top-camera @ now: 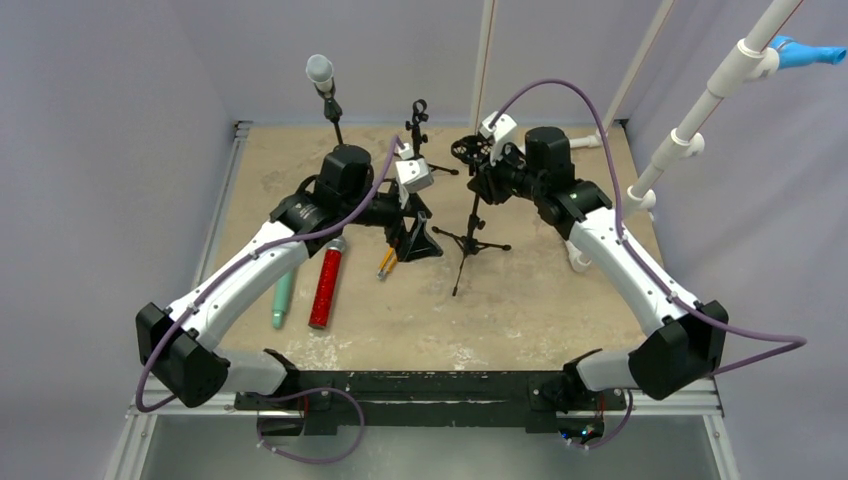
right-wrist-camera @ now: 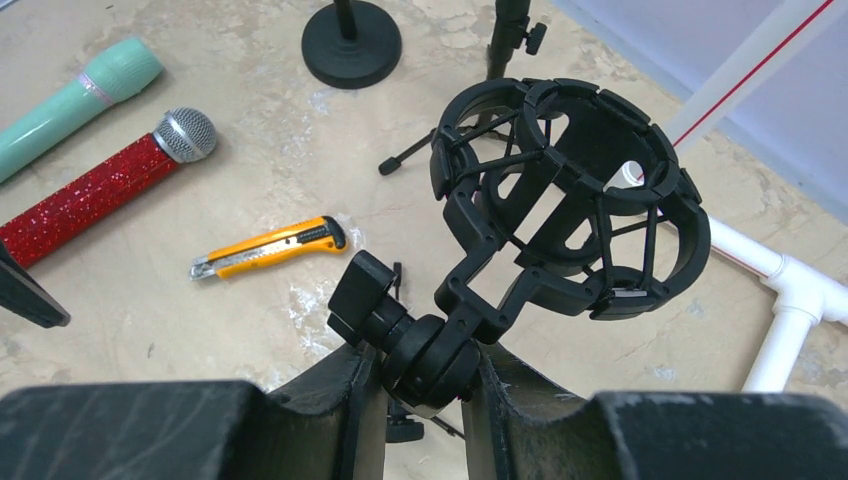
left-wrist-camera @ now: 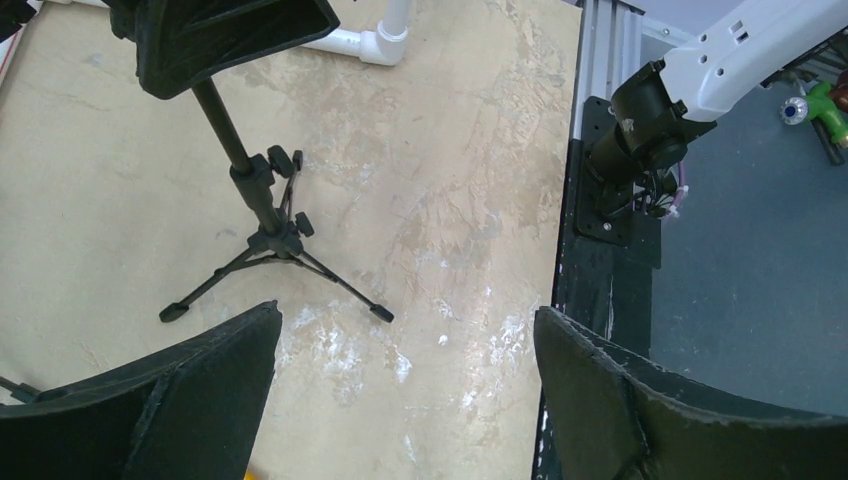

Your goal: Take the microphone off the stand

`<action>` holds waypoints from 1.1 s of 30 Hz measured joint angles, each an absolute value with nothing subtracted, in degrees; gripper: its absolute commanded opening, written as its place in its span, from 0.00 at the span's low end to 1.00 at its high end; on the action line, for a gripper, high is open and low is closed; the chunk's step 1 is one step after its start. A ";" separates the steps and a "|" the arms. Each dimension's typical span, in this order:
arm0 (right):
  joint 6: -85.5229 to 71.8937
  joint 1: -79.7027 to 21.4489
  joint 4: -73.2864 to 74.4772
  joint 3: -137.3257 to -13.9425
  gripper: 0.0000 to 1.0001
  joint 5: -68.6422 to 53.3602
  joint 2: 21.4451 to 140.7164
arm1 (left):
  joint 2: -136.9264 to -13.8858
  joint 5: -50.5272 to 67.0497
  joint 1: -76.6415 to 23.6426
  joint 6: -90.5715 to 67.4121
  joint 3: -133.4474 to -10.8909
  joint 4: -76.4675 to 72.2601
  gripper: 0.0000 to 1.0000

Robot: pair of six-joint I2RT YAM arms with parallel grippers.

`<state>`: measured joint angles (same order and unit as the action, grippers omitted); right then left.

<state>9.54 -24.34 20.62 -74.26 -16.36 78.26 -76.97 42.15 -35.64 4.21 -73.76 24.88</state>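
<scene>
A black tripod stand (top-camera: 470,235) rises mid-table, and its round shock-mount cradle (right-wrist-camera: 570,200) holds nothing. My right gripper (right-wrist-camera: 425,370) is shut on the stand's swivel joint just under the cradle. A red glitter microphone (top-camera: 326,283) with a silver head lies flat on the table to the left, apart from the stand; the right wrist view shows this red microphone (right-wrist-camera: 90,195) too. My left gripper (left-wrist-camera: 410,330) hangs open and empty over bare table, left of the tripod stand's legs (left-wrist-camera: 265,215). From above, the left gripper (top-camera: 412,240) sits near the stand's foot.
A teal microphone (top-camera: 283,298) lies beside the red one. An orange utility knife (top-camera: 387,262) lies by the left gripper. A grey-headed microphone (top-camera: 320,72) stands on a round-based stand at the back left, and a clip stand (top-camera: 418,115) at the back. White PVC pipes (right-wrist-camera: 790,300) run along the right.
</scene>
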 measured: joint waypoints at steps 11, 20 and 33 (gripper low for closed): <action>14.72 -24.43 16.10 -69.95 0.00 -14.02 76.16 | -75.66 42.68 -35.62 5.41 -71.64 24.56 0.93; 15.03 -24.64 1.87 -56.18 0.03 -14.26 71.99 | -75.64 43.16 -35.53 5.65 -70.37 24.03 0.93; 14.83 -24.64 2.13 -51.20 0.32 -14.22 78.94 | -75.64 43.35 -35.46 6.63 -70.30 24.03 0.93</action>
<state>14.83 -24.64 2.13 -51.20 -14.22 78.94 -75.64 43.35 -35.46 6.63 -70.30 24.03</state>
